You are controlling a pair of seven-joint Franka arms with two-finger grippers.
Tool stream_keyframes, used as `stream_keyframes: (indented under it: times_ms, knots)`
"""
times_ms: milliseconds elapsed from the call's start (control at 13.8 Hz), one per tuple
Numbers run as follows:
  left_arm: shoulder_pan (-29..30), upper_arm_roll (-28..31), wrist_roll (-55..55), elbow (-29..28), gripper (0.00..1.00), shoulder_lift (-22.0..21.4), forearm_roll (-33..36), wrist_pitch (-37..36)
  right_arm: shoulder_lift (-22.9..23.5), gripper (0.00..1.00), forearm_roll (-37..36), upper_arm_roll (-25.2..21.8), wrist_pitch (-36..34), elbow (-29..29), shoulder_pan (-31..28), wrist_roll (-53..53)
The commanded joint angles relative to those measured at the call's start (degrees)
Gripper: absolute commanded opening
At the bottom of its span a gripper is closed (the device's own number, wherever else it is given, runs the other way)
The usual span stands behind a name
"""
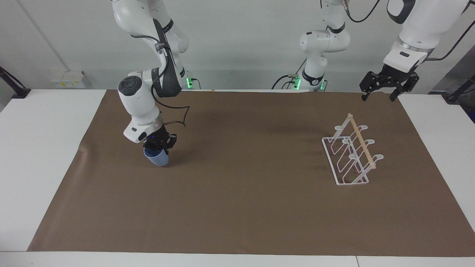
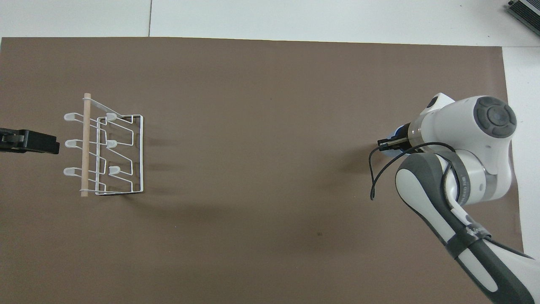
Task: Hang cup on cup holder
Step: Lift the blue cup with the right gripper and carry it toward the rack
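The light-blue cup hangs about upright in my right gripper, which is shut on its rim, low over the brown mat toward the right arm's end of the table. In the overhead view the right gripper and arm hide all but a sliver of the cup. The white wire cup holder with its wooden rod stands empty toward the left arm's end; it also shows in the overhead view. My left gripper is open, waits in the air beside the holder, and also shows in the overhead view.
A brown mat covers most of the white table. A black cable loops from the right wrist over the mat.
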Motion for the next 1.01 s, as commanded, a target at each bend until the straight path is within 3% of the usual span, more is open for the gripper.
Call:
stream_keyframes:
  times_ms: [0, 361, 722, 939]
  knots:
    - [0.1, 0.1, 0.3, -1.3, 1.0, -1.5, -0.1, -0.5, -0.2, 0.0, -0.8, 0.6, -8.4, 7.5, 0.3, -0.7]
    - [0.1, 0.1, 0.3, -1.3, 1.0, -1.5, -0.1, -0.5, -2.6, 0.0, 0.3, 2.6, -19.4, 17.5, 3.5, -0.4]
    - [-0.7, -0.2, 0.3, -1.4, 1.0, -1.6, -0.1, -0.6, -6.3, 0.0, 0.9, 4.2, -26.9, 21.3, 3.5, -0.2]
    - [0.0, -0.2, -0.1, -1.9, 1.0, -2.2, -1.5, -2.4, -7.9, 0.0, 6.7, 4.2, -27.3, 21.4, 3.5, -0.2]
